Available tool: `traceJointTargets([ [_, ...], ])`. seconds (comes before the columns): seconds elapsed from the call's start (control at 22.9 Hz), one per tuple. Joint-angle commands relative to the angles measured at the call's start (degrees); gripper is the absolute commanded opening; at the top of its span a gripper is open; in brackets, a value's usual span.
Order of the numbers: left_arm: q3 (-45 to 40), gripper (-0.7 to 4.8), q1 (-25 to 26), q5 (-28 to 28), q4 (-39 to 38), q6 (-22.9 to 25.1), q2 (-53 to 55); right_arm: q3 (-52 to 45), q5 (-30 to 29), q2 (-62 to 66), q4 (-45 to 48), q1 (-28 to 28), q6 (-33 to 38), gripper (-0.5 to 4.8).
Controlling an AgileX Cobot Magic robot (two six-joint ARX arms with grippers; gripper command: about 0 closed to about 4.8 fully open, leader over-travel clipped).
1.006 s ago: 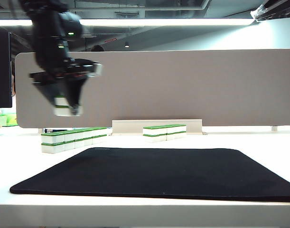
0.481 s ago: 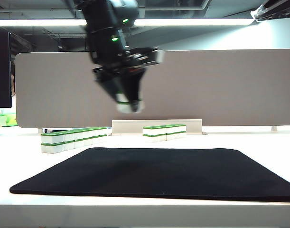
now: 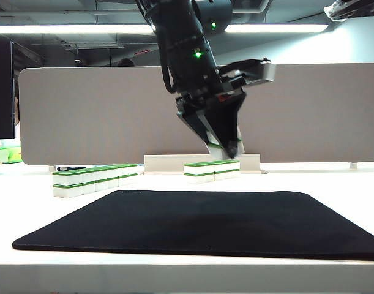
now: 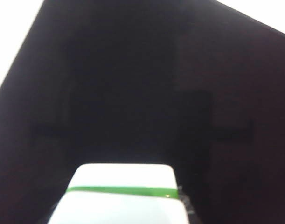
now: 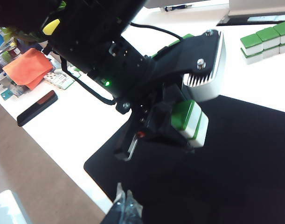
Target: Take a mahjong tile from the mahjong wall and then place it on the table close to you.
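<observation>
The mahjong wall [image 3: 95, 177], a long two-high row of white tiles with green tops, stands at the left on the table [image 3: 333, 184]. My left gripper [image 3: 228, 149] hangs in the air above the black mat [image 3: 199, 220], shut on one mahjong tile [image 3: 216, 146]. The left wrist view shows this tile [image 4: 123, 196] close up over the mat [image 4: 133, 93]. From the right wrist view I see the tile [image 5: 189, 122] clamped in the left gripper [image 5: 179, 130]. My right gripper [image 5: 126, 198] is shut and empty, high up on the right.
A shorter row of the same tiles [image 3: 212, 169] stands behind the mat, just under the left gripper. The grey partition panel [image 3: 309, 110] closes the back. An orange cloth [image 5: 28, 65] and a black bar [image 5: 37, 107] lie at the table's left end.
The left arm has swung to the right with the tile, from above the mahjong wall to over the mat's middle, and has come a little lower. The tile rows have not moved.
</observation>
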Motion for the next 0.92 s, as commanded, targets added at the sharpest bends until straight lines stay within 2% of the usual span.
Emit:
traceJointTargets([
  [0.04, 0.3, 2.00, -0.9, 2.9, -1.2, 3.1, 1.0, 0.3, -0.4, -0.1, -0.8, 0.0, 0.0, -0.01],
  [0.22, 0.3, 2.00, -2.3, 2.9, -2.6, 6.4, 2.6, 0.3, -0.4, -0.1, -1.5, 0.0, 0.0, -0.01],
  [0.92, 0.3, 2.01, -3.4, 0.6, -5.6, 6.4, 8.5, 0.3, -0.4, -0.1, -1.5, 0.1, 0.0, -0.01],
])
